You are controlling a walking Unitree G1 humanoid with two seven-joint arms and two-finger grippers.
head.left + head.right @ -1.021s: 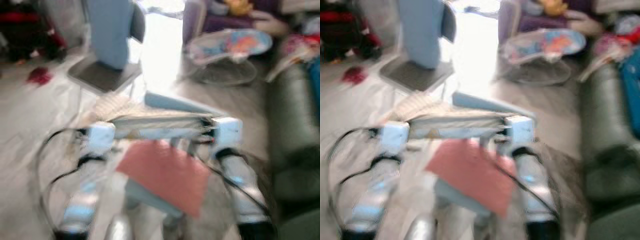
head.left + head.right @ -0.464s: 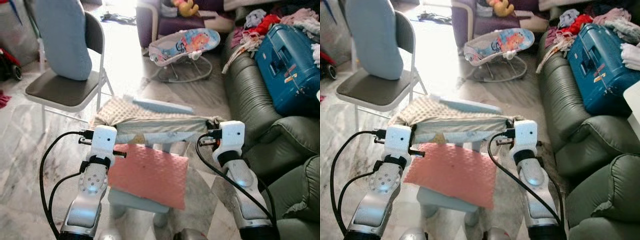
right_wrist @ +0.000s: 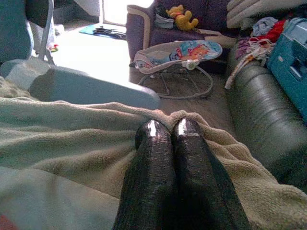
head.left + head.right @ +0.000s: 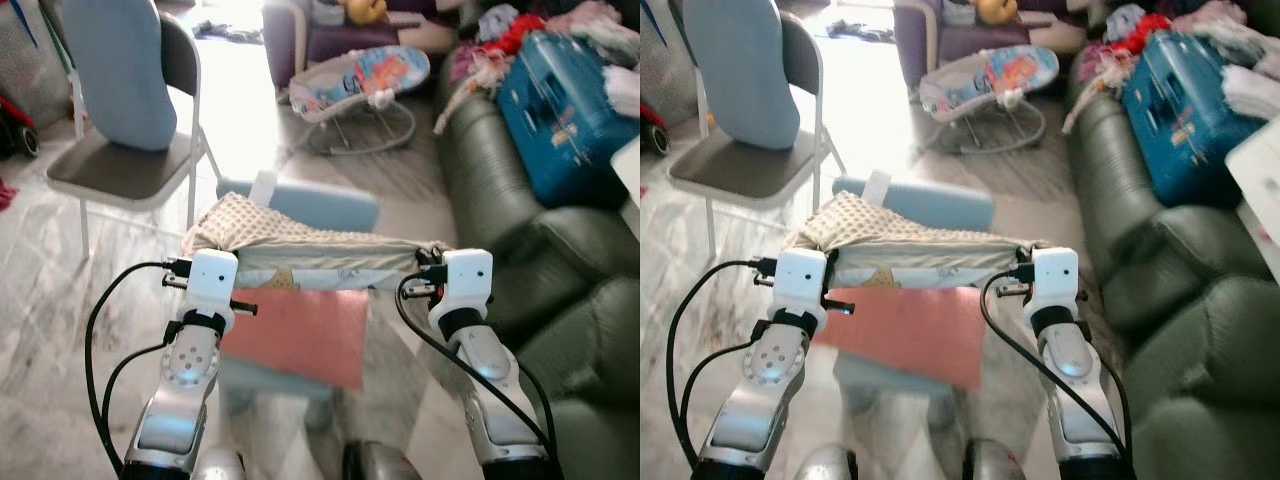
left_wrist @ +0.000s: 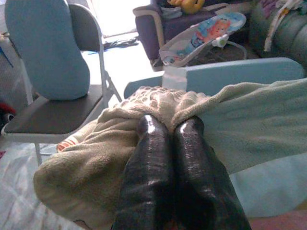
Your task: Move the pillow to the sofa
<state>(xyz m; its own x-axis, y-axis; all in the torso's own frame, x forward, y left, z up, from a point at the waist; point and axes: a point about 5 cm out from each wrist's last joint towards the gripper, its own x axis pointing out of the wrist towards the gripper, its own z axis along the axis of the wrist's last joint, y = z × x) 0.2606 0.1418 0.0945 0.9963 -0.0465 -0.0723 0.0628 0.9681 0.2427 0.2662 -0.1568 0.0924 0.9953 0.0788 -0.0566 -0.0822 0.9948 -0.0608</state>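
CHANGE: my view has swung right since half a second ago, sofa (image 4: pixel 520 230) looms nearer, so carry is progressing | HANDS: left hand (image 5: pixel 170 132) and right hand (image 3: pixel 168 130) both pinched shut on the pillow (image 4: pixel 320 250), slung between them | COUNT: one pillow, one sofa to my right, one folding chair (image 4: pixel 130 150) far left, one baby bouncer (image 4: pixel 360 80) far.

Both silver arms raised forward, level, well apart — left gripper (image 5: pixel 170 127) and right gripper (image 3: pixel 168 128) each with fingers pressed together, clamping cloth.
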